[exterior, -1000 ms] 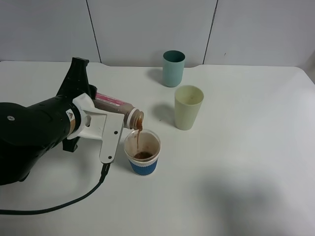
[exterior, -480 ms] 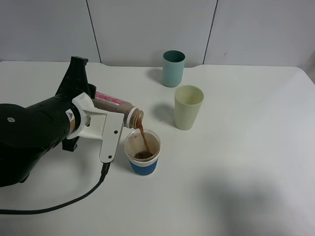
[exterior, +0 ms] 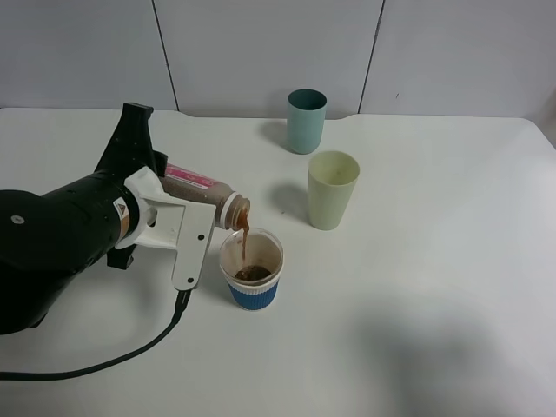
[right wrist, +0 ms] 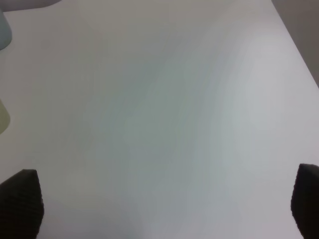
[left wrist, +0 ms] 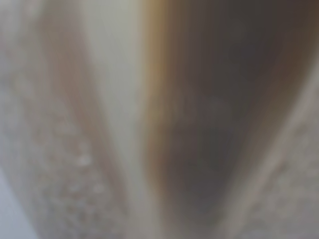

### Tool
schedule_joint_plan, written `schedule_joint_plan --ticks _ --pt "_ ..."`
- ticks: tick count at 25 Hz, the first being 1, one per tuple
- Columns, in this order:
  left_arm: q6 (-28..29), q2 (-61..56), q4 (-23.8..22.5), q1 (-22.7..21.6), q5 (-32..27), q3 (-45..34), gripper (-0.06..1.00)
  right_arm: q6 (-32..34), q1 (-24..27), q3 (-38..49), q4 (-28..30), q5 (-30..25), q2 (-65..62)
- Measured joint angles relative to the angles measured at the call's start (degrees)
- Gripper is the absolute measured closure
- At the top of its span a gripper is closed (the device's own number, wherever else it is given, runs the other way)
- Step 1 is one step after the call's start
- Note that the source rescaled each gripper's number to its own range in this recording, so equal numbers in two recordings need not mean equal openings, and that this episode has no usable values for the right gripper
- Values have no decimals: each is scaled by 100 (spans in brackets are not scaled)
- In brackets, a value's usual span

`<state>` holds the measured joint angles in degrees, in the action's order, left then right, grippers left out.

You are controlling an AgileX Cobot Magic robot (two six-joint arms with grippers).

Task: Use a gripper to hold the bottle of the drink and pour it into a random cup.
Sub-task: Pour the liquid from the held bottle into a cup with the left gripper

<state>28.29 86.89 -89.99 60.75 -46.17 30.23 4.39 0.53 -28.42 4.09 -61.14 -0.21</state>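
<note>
My left gripper (exterior: 184,228), a white jaw piece on a bulky black body, is shut on the bottle of the drink (exterior: 201,188). The bottle lies tilted with its open neck just above the cup (exterior: 252,269). A thin brown stream falls from the neck into that blue-sleeved paper cup, which holds dark liquid at its bottom. The left wrist view is a blurred close-up of the bottle (left wrist: 209,119) with brown liquid inside. In the right wrist view my right gripper (right wrist: 164,204) is open over bare table, its dark fingertips (right wrist: 22,199) far apart with nothing between them.
A pale green cup (exterior: 333,189) stands just right of and behind the blue cup. A teal cup (exterior: 306,120) stands farther back near the wall. A black cable (exterior: 113,360) trails from the left gripper across the front left of the white table (exterior: 434,261).
The left gripper has shifted slightly left with the bottle. The brown stream slanted half a second ago and now falls straight into the cup.
</note>
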Motion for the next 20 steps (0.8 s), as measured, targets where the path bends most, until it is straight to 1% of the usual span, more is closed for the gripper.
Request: schedule_joint_plan --ticks 4,20 --pt "129 0 -10 0 0 -60 94 0 0 0 0 0 0" --pt "147 0 -79 0 -141 -60 94 0 0 0 0 0 0"
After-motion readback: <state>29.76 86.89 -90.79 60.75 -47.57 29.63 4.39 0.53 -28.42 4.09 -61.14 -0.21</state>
